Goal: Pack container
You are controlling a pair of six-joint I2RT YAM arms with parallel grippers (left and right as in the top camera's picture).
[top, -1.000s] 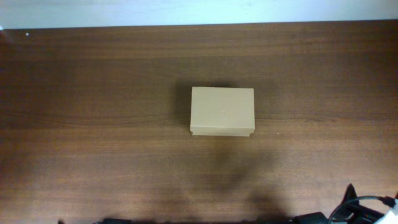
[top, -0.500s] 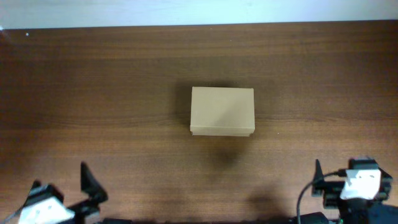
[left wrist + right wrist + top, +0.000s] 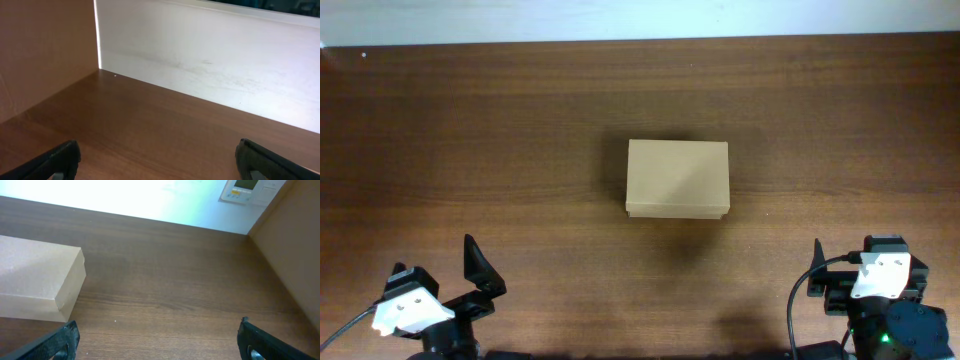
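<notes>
The container point(image 3: 677, 178) is a tan cardboard box with its lid closed, standing in the middle of the wooden table. It also shows at the left of the right wrist view point(image 3: 35, 282). My left gripper point(image 3: 435, 265) is near the front left edge, open and empty, far from the box; the left wrist view point(image 3: 160, 162) shows only bare table between its fingers. My right gripper point(image 3: 865, 255) is near the front right edge, open and empty point(image 3: 157, 342), to the front right of the box.
The dark wooden table point(image 3: 520, 130) ends at a white wall at the back. A brown side panel point(image 3: 45, 50) stands at the left and another point(image 3: 295, 245) at the right. A small wall control panel point(image 3: 247, 190) hangs on the wall.
Both arms have come up into the overhead view from the front edge, the left at the front left and the right at the front right. The box has not moved.
</notes>
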